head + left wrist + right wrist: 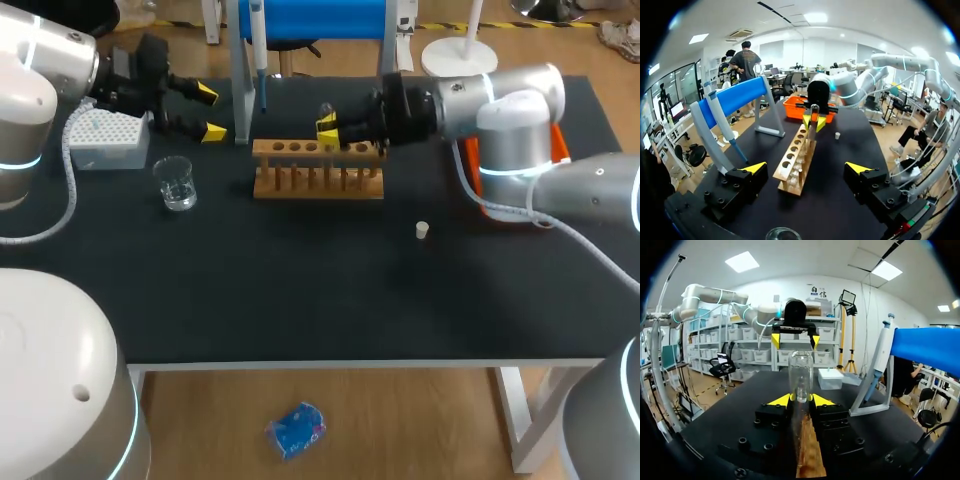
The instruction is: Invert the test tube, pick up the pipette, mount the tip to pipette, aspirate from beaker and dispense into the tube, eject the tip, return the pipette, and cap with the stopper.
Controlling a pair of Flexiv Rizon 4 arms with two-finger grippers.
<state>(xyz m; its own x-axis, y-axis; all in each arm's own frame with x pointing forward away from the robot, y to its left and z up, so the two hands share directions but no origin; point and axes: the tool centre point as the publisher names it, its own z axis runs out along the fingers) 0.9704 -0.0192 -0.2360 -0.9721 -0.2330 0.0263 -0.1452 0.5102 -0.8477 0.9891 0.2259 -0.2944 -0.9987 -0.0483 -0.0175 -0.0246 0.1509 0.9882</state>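
A clear glass test tube point(801, 372) stands upright between my right gripper's point(801, 400) yellow tips, which are shut on it above the wooden rack point(809, 460). Its upper end looks rounded. In the head view the right gripper point(328, 130) holds the tube point(326, 109) over the right half of the rack point(318, 183). My left gripper point(208, 112) stands wide open and empty at the back left, facing the rack point(795, 162) end-on; its own view shows the left gripper point(806, 168) with nothing between its tips. The pipette point(258, 45) hangs on its blue stand. The beaker point(177, 184) stands left of the rack.
A white tip box point(108, 140) sits at the back left beside my left arm. The small white stopper point(422, 231) lies on the black table right of the rack. An orange bin point(802, 107) stands behind my right arm.
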